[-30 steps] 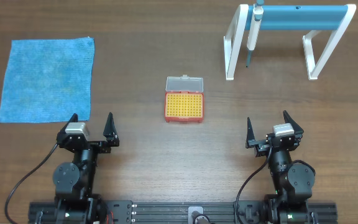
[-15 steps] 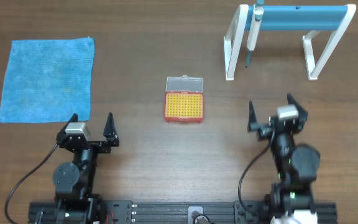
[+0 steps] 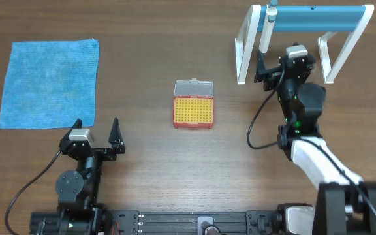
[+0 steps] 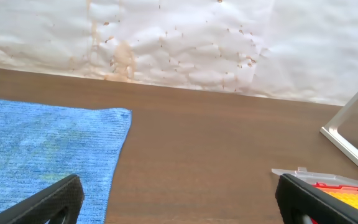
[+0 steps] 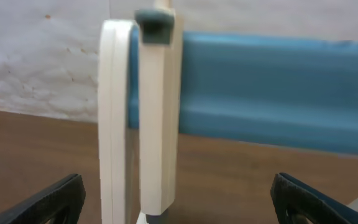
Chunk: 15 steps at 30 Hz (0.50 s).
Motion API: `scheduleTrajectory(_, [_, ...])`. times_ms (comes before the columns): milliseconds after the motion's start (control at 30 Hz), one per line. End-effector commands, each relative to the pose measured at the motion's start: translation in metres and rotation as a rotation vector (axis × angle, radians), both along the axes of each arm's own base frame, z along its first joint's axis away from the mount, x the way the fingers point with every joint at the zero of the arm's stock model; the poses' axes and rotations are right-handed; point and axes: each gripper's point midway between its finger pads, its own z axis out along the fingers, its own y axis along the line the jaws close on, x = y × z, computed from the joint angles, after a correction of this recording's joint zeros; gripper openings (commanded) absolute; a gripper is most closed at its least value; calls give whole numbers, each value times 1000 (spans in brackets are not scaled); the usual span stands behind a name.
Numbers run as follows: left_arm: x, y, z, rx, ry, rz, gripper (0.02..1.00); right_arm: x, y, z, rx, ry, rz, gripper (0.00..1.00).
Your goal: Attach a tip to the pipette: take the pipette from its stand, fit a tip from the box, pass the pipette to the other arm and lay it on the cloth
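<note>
Here, the pipette [image 3: 266, 36] is seen hanging upright from the stand [image 3: 315, 16], at the end nearer the middle of the desk [image 3: 175, 170]. It is set just beside the stand's white end frame and in front of its blue crossbar. The right arm [image 3: 302, 98] is stretched up the desk toward the stand. The right jaws are held wide open in front of the pipette, with nothing gripped. In the right wrist view the pipette is framed between the two fingers [image 5: 48, 199], with clear space on each side. The tip box [image 3: 193, 112] is placed near the middle of the desk, its clear lid folded back and the yellow rack of tips exposed in an orange base. The blue cloth [image 3: 49, 83] is spread flat at the far left, well apart from the box. The left arm [image 3: 77, 179] is kept close to its base, near the cloth's closest corner. The left jaws are likewise spread wide, and nothing is held in them.
</note>
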Motion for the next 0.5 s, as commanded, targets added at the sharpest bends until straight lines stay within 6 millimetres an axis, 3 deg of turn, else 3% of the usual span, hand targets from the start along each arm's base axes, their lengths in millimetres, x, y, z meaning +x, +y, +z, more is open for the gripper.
scheduleTrajectory(33, [0, -1, -1, 12, 0, -9, 998, 16, -13, 3, 64, 0, -79, 972])
scheduleTrajectory(233, [0, -1, -1, 12, 0, -9, 1000, 25, -14, 5, 63, -4, -83, 972])
scheduleTrajectory(500, [0, -1, -1, 12, 0, -9, 998, 32, -14, -8, 62, 25, -85, 974])
